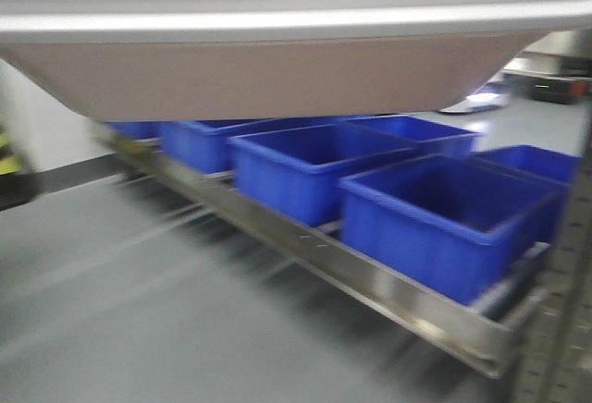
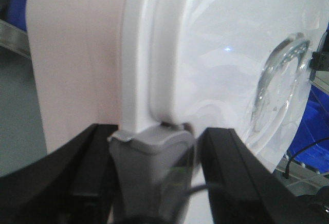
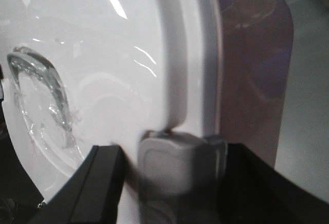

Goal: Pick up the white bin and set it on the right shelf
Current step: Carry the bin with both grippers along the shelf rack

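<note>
Well, the grab looks done: the bin hangs across the top of the front view, above the shelf and touching nothing we can see. Placing is still left. The level in view is lined with blue crates, so we judge the bin's spot lies elsewhere on the rack. The left gripper and right gripper each straddle a grey latch at the rim, jaws partly closed and pressed against it, carrying the bin between them.
</note>
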Controlling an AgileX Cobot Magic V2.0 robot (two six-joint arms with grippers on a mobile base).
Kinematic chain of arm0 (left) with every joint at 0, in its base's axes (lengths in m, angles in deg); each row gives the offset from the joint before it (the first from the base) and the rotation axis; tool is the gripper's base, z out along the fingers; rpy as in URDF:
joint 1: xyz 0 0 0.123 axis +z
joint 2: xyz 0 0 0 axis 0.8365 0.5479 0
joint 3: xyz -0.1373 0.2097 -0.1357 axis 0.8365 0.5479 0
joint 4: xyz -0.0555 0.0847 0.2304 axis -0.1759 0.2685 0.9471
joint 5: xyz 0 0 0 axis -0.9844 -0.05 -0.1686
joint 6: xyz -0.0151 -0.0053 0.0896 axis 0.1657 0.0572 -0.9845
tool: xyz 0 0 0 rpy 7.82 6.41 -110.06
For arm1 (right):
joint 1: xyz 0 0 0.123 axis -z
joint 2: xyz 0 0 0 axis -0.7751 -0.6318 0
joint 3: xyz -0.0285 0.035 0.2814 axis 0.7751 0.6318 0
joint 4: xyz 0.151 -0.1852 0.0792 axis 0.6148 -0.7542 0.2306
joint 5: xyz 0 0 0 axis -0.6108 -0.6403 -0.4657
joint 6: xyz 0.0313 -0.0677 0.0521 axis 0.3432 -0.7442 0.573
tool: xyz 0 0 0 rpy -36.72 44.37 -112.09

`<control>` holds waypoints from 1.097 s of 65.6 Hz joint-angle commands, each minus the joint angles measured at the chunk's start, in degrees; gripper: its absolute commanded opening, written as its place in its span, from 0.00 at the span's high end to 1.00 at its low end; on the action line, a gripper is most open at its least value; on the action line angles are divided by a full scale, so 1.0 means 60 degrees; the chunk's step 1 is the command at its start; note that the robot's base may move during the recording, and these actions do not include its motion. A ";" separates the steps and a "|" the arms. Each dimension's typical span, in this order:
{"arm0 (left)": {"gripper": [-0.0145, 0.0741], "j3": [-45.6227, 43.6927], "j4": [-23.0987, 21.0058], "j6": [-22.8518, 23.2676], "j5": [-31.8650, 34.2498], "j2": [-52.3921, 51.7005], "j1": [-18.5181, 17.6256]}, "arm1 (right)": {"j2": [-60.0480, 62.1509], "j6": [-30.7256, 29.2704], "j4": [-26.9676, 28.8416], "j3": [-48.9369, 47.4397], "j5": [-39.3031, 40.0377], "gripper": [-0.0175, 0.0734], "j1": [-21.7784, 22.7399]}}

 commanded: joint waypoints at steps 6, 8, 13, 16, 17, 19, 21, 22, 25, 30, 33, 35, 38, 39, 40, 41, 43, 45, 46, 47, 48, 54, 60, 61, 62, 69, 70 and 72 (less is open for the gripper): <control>0.62 -0.0278 -0.1727 -0.0139 -0.0837 -0.0191 -0.0205 | 0.0247 -0.0017 0.1826 -0.0293 -0.1278 0.40 -0.0148; 0.62 -0.0278 -0.1727 -0.0139 -0.0837 -0.0191 -0.0205 | 0.0247 -0.0017 0.1826 -0.0293 -0.1278 0.40 -0.0148; 0.62 -0.0278 -0.1727 -0.0139 -0.0837 -0.0191 -0.0205 | 0.0247 -0.0017 0.1826 -0.0293 -0.1278 0.40 -0.0148; 0.62 -0.0278 -0.1727 -0.0139 -0.0837 -0.0191 -0.0205 | 0.0247 -0.0017 0.1826 -0.0293 -0.1278 0.40 -0.0148; 0.62 -0.0278 -0.1727 -0.0139 -0.0837 -0.0191 -0.0205 | 0.0247 -0.0017 0.1826 -0.0293 -0.1278 0.40 -0.0148; 0.62 -0.0278 -0.1727 -0.0139 -0.0837 -0.0191 -0.0205 | 0.0247 -0.0017 0.1826 -0.0293 -0.1278 0.40 -0.0148; 0.62 -0.0278 -0.1727 -0.0139 -0.0837 -0.0191 -0.0205 | 0.0247 -0.0017 0.1826 -0.0293 -0.1278 0.40 -0.0148; 0.62 -0.0278 -0.1727 -0.0139 -0.0837 -0.0191 -0.0205 | 0.0247 -0.0017 0.1826 -0.0293 -0.1278 0.40 -0.0148; 0.62 -0.0278 -0.1727 -0.0139 -0.0837 -0.0191 -0.0205 | 0.0247 -0.0017 0.1826 -0.0293 -0.1278 0.40 -0.0148; 0.62 -0.0278 -0.1727 -0.0139 -0.0837 -0.0191 -0.0205 | 0.0247 -0.0017 0.1826 -0.0293 -0.1278 0.40 -0.0148; 0.62 -0.0278 -0.1727 -0.0139 -0.0837 -0.0191 -0.0205 | 0.0247 -0.0017 0.1826 -0.0293 -0.1278 0.40 -0.0148; 0.62 -0.0278 -0.1727 -0.0139 -0.0837 -0.0191 -0.0205 | 0.0247 -0.0017 0.1826 -0.0293 -0.1278 0.40 -0.0148; 0.62 -0.0278 -0.1727 -0.0139 -0.0837 -0.0191 -0.0205 | 0.0247 -0.0017 0.1826 -0.0293 -0.1278 0.40 -0.0148; 0.62 -0.0278 -0.1727 -0.0139 -0.0837 -0.0191 -0.0205 | 0.0247 -0.0017 0.1826 -0.0293 -0.1278 0.40 -0.0148; 0.62 -0.0278 -0.1727 -0.0139 -0.0837 -0.0191 -0.0205 | 0.0247 -0.0017 0.1826 -0.0293 -0.1278 0.40 -0.0148; 0.62 -0.0278 -0.1727 -0.0139 -0.0837 -0.0191 -0.0205 | 0.0247 -0.0017 0.1826 -0.0293 -0.1278 0.40 -0.0148; 0.62 -0.0278 -0.1727 -0.0139 -0.0837 -0.0191 -0.0205 | 0.0247 -0.0017 0.1826 -0.0293 -0.1278 0.40 -0.0148; 0.62 -0.0278 -0.1727 -0.0139 -0.0837 -0.0191 -0.0205 | 0.0247 -0.0017 0.1826 -0.0293 -0.1278 0.40 -0.0148; 0.62 -0.0278 -0.1727 -0.0139 -0.0837 -0.0191 -0.0205 | 0.0247 -0.0017 0.1826 -0.0293 -0.1278 0.40 -0.0148; 0.62 -0.0278 -0.1727 -0.0139 -0.0837 -0.0191 -0.0205 | 0.0247 -0.0017 0.1826 -0.0293 -0.1278 0.40 -0.0148; 0.62 -0.0278 -0.1727 -0.0139 -0.0837 -0.0191 -0.0205 | 0.0247 -0.0017 0.1826 -0.0293 -0.1278 0.40 -0.0148; 0.62 -0.0278 -0.1727 -0.0139 -0.0837 -0.0191 -0.0205 | 0.0247 -0.0017 0.1826 -0.0293 -0.1278 0.40 -0.0148; 0.62 -0.0278 -0.1727 -0.0139 -0.0837 -0.0191 -0.0205 | 0.0247 -0.0017 0.1826 -0.0293 -0.1278 0.40 -0.0148; 0.62 -0.0278 -0.1727 -0.0139 -0.0837 -0.0191 -0.0205 | 0.0247 -0.0017 0.1826 -0.0293 -0.1278 0.40 -0.0148; 0.62 -0.0278 -0.1727 -0.0139 -0.0837 -0.0191 -0.0205 | 0.0247 -0.0017 0.1826 -0.0293 -0.1278 0.40 -0.0148; 0.62 -0.0278 -0.1727 -0.0139 -0.0837 -0.0191 -0.0205 | 0.0247 -0.0017 0.1826 -0.0293 -0.1278 0.40 -0.0148; 0.62 -0.0278 -0.1727 -0.0139 -0.0837 -0.0191 -0.0205 | 0.0247 -0.0017 0.1826 -0.0293 -0.1278 0.40 -0.0148; 0.62 -0.0278 -0.1727 -0.0139 -0.0837 -0.0191 -0.0205 | 0.0247 -0.0017 0.1826 -0.0293 -0.1278 0.40 -0.0148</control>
